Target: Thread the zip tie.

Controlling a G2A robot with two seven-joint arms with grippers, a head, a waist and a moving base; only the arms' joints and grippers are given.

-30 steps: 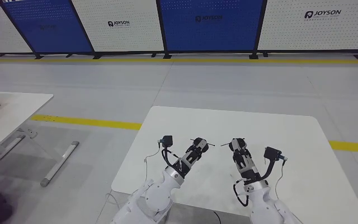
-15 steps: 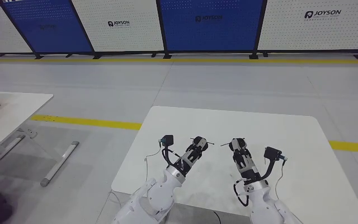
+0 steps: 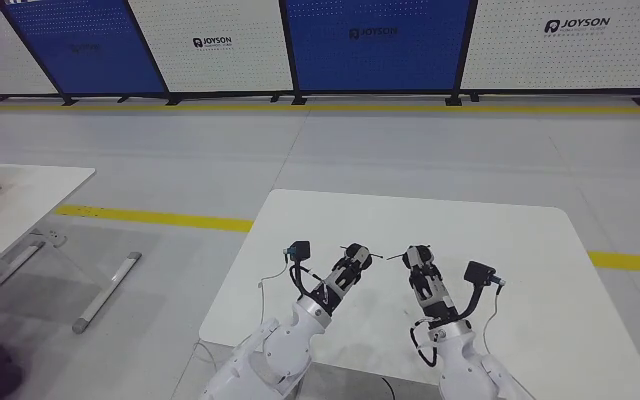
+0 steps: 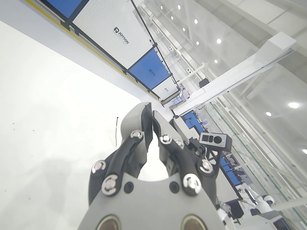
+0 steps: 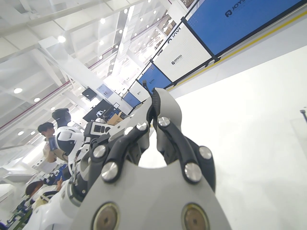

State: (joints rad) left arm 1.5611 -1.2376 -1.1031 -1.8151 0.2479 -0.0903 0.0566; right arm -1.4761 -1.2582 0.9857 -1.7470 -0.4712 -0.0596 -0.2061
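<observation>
Facing each other well above the near part of the white tabletop [image 3: 500, 230], the robot's left claw [image 3: 357, 256] and right claw [image 3: 412, 257] hang tip to tip with a small gap between them. The stance suits feeding one end of a tie into its own lock.

Both claws are clenched. Seen from the left wrist, the left claw's pads [image 4: 146, 120] press together. The thin black zip tie [image 4: 116, 131] stands out just beside them, its small head uppermost. From above, it seems to cross that claw's tips and point toward the other arm.

At the right claw a short black stub [image 5: 145, 83] pokes out past the pinched tips. It is apparently the tie's other end, though whether the strip runs unbroken between the arms cannot be told.

Gripping each end close to the tips would leave little free length to wobble, which matters for so fine an aim. On this showing the threading is not yet done. The ends are near but apart, and the next move calls for lining them up squarely.
</observation>
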